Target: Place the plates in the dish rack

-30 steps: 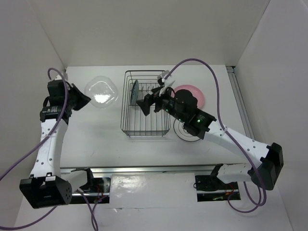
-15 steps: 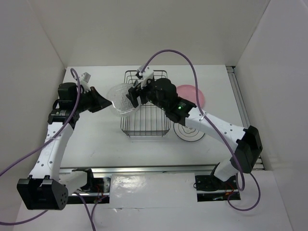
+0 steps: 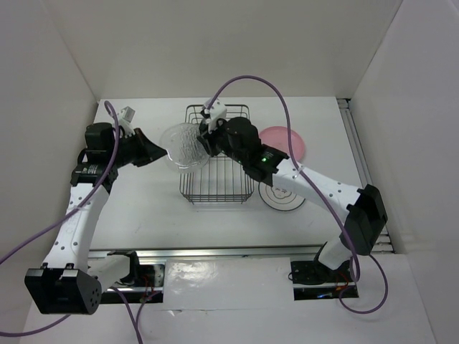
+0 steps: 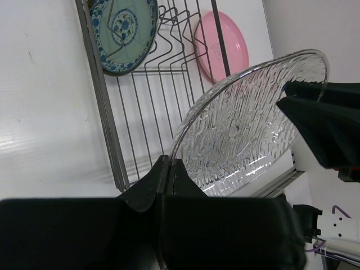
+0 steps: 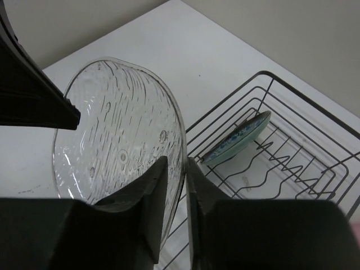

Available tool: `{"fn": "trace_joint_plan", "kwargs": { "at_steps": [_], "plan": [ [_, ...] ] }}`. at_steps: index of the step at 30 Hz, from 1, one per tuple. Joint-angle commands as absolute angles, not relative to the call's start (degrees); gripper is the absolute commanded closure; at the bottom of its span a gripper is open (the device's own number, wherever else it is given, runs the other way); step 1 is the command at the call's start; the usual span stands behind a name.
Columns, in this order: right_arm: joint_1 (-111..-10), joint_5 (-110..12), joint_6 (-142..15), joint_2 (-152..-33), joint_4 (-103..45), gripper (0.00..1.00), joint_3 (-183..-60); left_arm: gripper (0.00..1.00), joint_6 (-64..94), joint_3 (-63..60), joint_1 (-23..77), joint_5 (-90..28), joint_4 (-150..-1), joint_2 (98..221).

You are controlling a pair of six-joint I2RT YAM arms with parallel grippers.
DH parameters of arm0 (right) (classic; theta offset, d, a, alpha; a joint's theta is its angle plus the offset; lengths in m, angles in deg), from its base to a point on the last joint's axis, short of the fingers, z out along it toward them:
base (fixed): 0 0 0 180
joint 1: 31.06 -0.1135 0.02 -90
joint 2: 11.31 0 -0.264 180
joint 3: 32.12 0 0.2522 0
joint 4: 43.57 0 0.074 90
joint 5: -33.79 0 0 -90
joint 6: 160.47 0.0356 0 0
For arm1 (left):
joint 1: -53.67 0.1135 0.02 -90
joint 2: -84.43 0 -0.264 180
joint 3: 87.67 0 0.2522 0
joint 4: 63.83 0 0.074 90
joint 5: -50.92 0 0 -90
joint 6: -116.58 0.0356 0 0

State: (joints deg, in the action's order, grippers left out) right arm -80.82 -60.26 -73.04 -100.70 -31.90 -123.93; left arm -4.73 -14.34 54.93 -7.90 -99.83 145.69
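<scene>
Glass plate [image 3: 185, 145] is hanging between both arms, up over the rack's [image 3: 222, 179] left edge

Left gripper [image 4: 169, 163] is clamping one side of the rim, jaws tight on the glass. Right gripper [image 5: 175, 163] is sitting with a finger either side of the opposite rim (can't tell if it's actually pinching yet). Teal plate [image 4: 124, 31] is leaning in the prongs at the rack's far-left corner. Pink plate [image 3: 290, 140] and white plate [image 3: 283, 197] are lying on the table right of the rack.
</scene>
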Motion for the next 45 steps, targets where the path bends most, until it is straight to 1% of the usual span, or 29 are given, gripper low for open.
{"fn": "trace_joint_plan", "kwargs": {
  "at_steps": [1,2,5,6,7,11,12,13,14,15,16,17,18,20,21,22,24,25,28,35,39,44,45],
  "plan": [
    [-80.81,-60.34,-72.23,-99.91,-32.54,0.77,-126.66,1.0,-3.3,-14.58,54.64,-7.17,-96.75,144.02],
    [-80.81,-60.34,-72.23,-99.91,-32.54,0.84,-126.66,1.0,-3.3,-14.58,54.64,-7.17,-96.75,144.02],
    [-80.81,-60.86,-72.23,-100.43,-32.54,0.91,-126.66,1.0,-3.3,-14.58,54.64,-7.79,-96.75,144.02],
    [-80.81,-60.87,-71.7,-100.43,-32.54,0.97,-126.66,1.0,-3.3,-14.58,54.64,-7.79,-96.75,144.02],
    [-80.81,-60.87,-71.18,-100.95,-32.54,1.0,-126.66,1.0,-3.3,-14.58,54.64,-7.79,-96.75,144.02],
    [-80.81,-63.05,-70.47,-101.49,-32.53,1.0,-126.66,1.0,-3.3,-14.58,54.64,-7.79,-96.75,144.02],
    [-80.81,-64.19,-69.69,-101.49,-32.54,1.0,-126.66,0.94,-3.3,-14.58,54.64,-7.79,-96.75,144.02],
    [-80.81,-65.86,-68.63,-101.49,-32.54,1.0,-127.18,0.83,-3.91,-14.58,54.64,-8.92,-97.54,144.02],
    [-80.81,-70.57,-68.62,-101.49,-32.54,1.0,-127.18,0.53,-3.92,-14.58,54.64,-10.67,-97.54,143.41],
    [-80.81,-73.49,-67.75,-101.49,-32.54,1.0,-127.18,0.33,-3.92,-14.58,54.64,-11.73,-98.24,142.71],
    [-80.81,-76.74,-67.74,-101.49,-32.54,1.0,-127.18,0.1,-4.61,-15.19,54.64,-13.31,-98.25,142.7],
    [-80.81,-80.43,-65.92,-101.49,-32.54,1.0,-127.18,0.0,-5.23,-15.2,54.64,-16.63,-98.25,141.92],
    [-80.81,-88.38,-65.03,-100.97,-31.84,1.0,-127.97,0.0,-5.24,-15.2,54.64,-18.32,-99.73,141.91],
    [-80.81,-95.9,-63.53,-100.96,-29.73,1.0,-129.63,0.0,-7.08,-14.67,55.17,-25.06,-101.93,141.91],
    [-80.81,-102.55,-62.83,-100.96,-28.68,1.0,-130.52,0.0,-7.08,-14.67,55.77,-26.84,-103.85,141.91],
    [-80.81,-105.66,-62.82,-100.96,-26.93,1.0,-131.31,0.0,-8.04,-14.67,55.78,-28.43,-104.66,142.61],
    [-80.81,-111.38,-61.69,-100.96,-25.6,1.0,-133.33,0.0,-8.66,-14.05,57.8,-29.93,-105.28,144.1],
    [-80.81,-116.19,-61.68,-101.66,-25.07,1.0,-133.86,0.0,-8.66,-14.05,58.41,-29.94,-106.06,144.63],
    [-80.81,-123.07,-62.3,-104.64,-23.67,1.0,-136.14,0.0,-9.19,-14.05,60.17,-28.1,-106.07,145.95],
    [-80.2,-127.92,-61.24,-114.38,-19.46,1.0,-142.03,0.0,-9.19,-14.05,60.7,-32.13,-106.6,145.34],
    [-79.58,-127.23,-58.26,-121.15,-11.54,1.0,-152.02,0.0,-9.72,-14.05,60.7,-33.01,-107.12,145.95],
    [-79.58,-128.71,-57.02,-127.23,-9.07,1.0,-158.2,0.0,-9.72,-14.05,60.7,-33.01,-107.65,146.48],
    [-79.06,-129.24,-55.89,-129.07,-6.64,1.0,-159.25,0.0,-9.72,-14.05,60.7,-33.01,-107.65,146.48]
  ]
}}
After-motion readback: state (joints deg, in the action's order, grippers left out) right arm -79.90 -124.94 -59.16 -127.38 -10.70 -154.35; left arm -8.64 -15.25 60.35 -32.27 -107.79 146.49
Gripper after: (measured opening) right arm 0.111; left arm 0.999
